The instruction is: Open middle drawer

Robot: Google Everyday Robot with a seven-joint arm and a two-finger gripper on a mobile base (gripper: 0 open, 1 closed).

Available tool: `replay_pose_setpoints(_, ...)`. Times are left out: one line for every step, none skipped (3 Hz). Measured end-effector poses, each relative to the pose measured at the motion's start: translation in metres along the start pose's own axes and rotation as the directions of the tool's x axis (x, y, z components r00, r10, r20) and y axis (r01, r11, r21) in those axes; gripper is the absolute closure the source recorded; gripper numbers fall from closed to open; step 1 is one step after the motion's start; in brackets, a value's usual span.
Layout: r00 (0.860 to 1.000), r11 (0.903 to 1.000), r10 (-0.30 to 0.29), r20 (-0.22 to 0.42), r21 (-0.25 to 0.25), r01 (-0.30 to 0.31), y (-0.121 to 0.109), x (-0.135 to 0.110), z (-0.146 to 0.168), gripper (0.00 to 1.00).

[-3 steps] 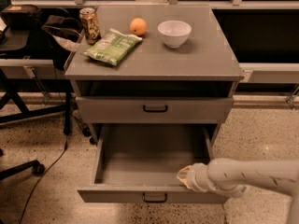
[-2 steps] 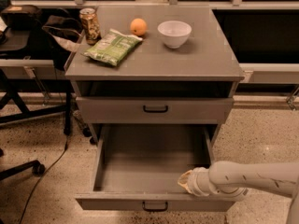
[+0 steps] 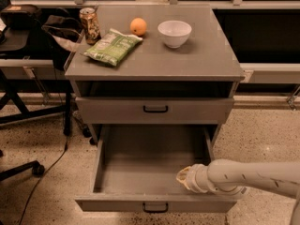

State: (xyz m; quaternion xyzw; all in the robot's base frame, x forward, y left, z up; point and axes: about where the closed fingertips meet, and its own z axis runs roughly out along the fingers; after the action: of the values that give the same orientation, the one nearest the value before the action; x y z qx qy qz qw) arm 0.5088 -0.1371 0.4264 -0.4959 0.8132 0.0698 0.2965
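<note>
Standing mid-frame: grey cabinet (image 3: pixel 206 64). The middle drawer (image 3: pixel 140 168) extends fully out toward 6 o'clock. The gripper (image 3: pixel 184 178) sits inside the drawer at its 4 o'clock corner, near the front wall; grip state cannot be told. Black handle (image 3: pixel 154 207) sits at the front centre.

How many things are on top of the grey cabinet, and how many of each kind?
Can: 1
Green snack bag: 1
Orange: 1
White bowl: 1
Total: 4
The end effector is down in the open drawer, not on top.
</note>
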Motion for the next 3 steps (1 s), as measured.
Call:
replay_pose_setpoints(1.000, 1.0000, 0.000, 0.000, 0.000, 0.000, 0.0000, 0.0000, 0.0000, 0.58)
replay_pose_setpoints(1.000, 1.0000, 0.000, 0.000, 0.000, 0.000, 0.0000, 0.0000, 0.0000, 0.35)
replay_pose_setpoints(1.000, 1.0000, 0.000, 0.000, 0.000, 0.000, 0.0001, 0.0000, 0.0001, 0.11)
